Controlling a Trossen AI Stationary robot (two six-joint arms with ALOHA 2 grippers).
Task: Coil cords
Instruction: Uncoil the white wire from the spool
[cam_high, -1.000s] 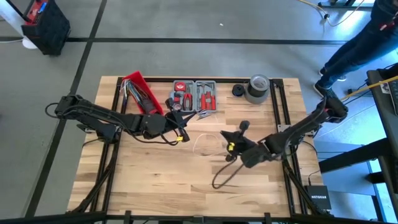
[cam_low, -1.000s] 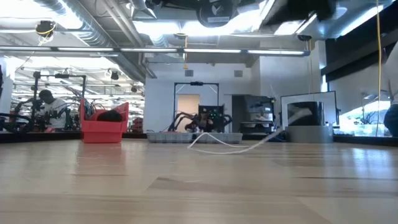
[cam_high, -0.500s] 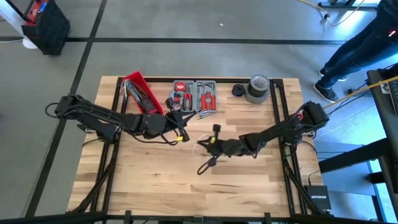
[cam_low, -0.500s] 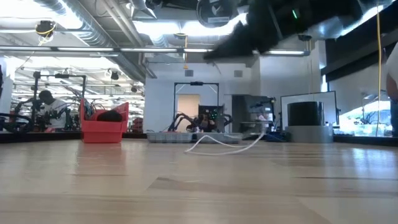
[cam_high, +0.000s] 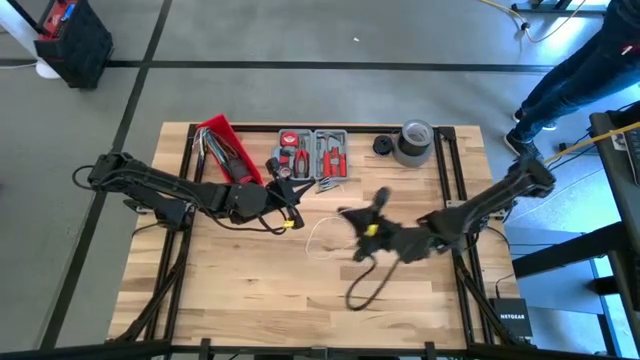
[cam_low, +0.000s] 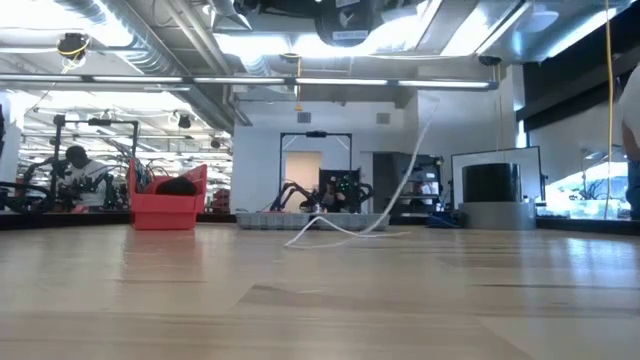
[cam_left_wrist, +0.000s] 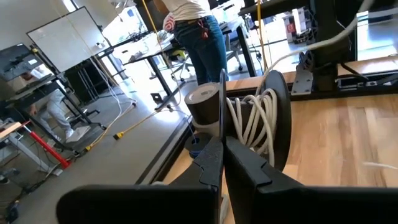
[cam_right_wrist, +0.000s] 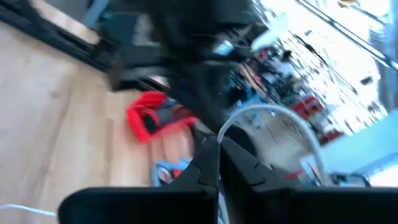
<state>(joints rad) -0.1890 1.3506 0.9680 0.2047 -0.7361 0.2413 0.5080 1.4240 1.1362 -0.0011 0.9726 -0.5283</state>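
- Right gripper (cam_high: 366, 229): positioned over the middle of the table (cam_high: 250, 300), right of centre. Fingers (cam_right_wrist: 208, 165) are pressed together in the right wrist view, and a curve of white cord (cam_right_wrist: 273, 118) arches up from just beyond their tips. The view is blurred, so whether the cord is actually pinched cannot be told.
- Left gripper (cam_high: 291, 192): positioned near the rear of the table, just in front of the tool case (cam_high: 313, 153). Fingers (cam_left_wrist: 214, 165) are pressed together (no gap between them in the left wrist view). Several white loops are wound on a black spool just beyond the tips; the exact pinch point cannot be told.
- White cord (cam_high: 322, 236): in the high view a thin loop lies on the wood between the two grippers. In the low view (cam_low: 400, 185) it rises steeply from the table surface toward the upper right.
- Black cord (cam_high: 362, 285): hangs below the right gripper and is the arm's own cable, looping in the air above the table.
- Table: light wood planks on a dark frame. Along the rear edge, from left to right: a red bin (cam_high: 226, 148), the grey tool case and a grey tape roll (cam_high: 415, 142).
- Room: grey concrete floor with dark seams. A person (cam_high: 580, 70) in dark trousers stands beyond the table's rear right corner. The low view shows a workshop with ceiling ducts and bright lights (a second person (cam_low: 75, 170) is seated far off to the left).
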